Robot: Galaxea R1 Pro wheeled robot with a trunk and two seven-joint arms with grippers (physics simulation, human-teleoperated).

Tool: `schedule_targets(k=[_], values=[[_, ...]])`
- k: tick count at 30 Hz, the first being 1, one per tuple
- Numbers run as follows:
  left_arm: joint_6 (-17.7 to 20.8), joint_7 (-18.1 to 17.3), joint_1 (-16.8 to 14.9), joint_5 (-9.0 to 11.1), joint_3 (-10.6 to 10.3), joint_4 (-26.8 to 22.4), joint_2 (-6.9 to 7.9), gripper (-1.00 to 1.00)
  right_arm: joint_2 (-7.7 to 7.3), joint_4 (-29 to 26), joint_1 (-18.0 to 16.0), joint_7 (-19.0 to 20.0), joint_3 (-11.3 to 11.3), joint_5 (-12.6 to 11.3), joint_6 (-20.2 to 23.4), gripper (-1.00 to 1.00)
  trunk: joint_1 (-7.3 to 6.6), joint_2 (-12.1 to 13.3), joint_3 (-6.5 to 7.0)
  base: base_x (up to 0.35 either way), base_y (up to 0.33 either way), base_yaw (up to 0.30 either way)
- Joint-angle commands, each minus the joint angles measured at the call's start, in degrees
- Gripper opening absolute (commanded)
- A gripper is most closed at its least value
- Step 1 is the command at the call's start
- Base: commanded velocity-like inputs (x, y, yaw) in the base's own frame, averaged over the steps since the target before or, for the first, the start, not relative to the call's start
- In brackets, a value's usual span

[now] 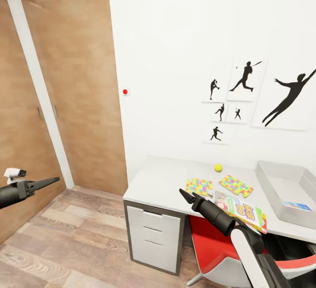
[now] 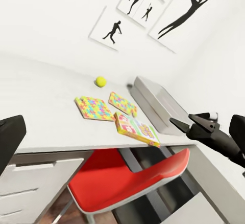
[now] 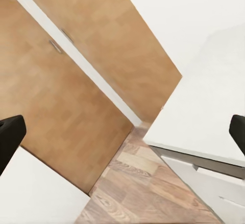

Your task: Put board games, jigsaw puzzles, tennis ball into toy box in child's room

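Table (image 1: 162,183): white top, sat against the wall right in front of you.
Toy box (image 1: 281,178): at the table's right end, 1 blue game (image 1: 297,206) already inside.
Skip-Bo game (image 1: 241,209): flat near the front edge.
Puzzles: 2 (image 1: 199,186) (image 1: 236,185), side by side behind it.
Tennis ball (image 1: 218,168): by the wall.
Right gripper (image 1: 186,197): fingers apart, empty.
Left gripper (image 1: 50,181): open, over the floor.

Yellow-green tennis ball (image 1: 218,168); pastel mosaic jigsaw puzzles (image 1: 236,185); light-grey toy box (image 1: 281,191).
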Motion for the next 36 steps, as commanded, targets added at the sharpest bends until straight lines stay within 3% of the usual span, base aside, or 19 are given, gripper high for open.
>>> schedule_targets(k=[1, 8, 21, 28, 36], values=[[0.64, -0.26, -0.06, -0.05, 0.00, 0.02, 0.00, 1.00, -0.02, 0.04, -0.04, -0.07, 0.00, -0.40, 0.31, 1.00, 0.02, -0.09, -0.11, 0.000, 0.000, 0.284], [1.37, -0.26, -0.06, 0.06, 0.09, -0.22, 0.08, 1.00, 0.00, 1.00, -0.04, -0.07, -0.02, -0.40, 0.35, 1.00, 0.02, -0.09, -0.11, 0.000, 0.000, 0.284], [3.77, -0.26, -0.06, -0.19, -0.57, -0.28, 0.10, 1.00, 0.04, 4.33, -0.04, 0.03, -0.04, -0.35, 0.29, 1.00, -2.83, 5.12, 2.22, 0.000, 0.000, 0.284], [4.25, -0.26, -0.06, -0.53, -4.20, -0.23, 0.15, 1.00, 0.05, 4.28, -0.04, 0.00, 1.58, -0.30, 0.29, 1.00, -4.37, 7.93, 3.48, 0.000, 0.000, 0.284], [4.31, -0.26, -0.14, -1.22, -4.91, -0.10, 0.18, 1.00, 0.05, 4.39, -0.04, -0.06, 2.36, -0.21, 0.29, 1.00, -6.13, 11.14, 4.92, 0.000, 0.000, 0.284]])
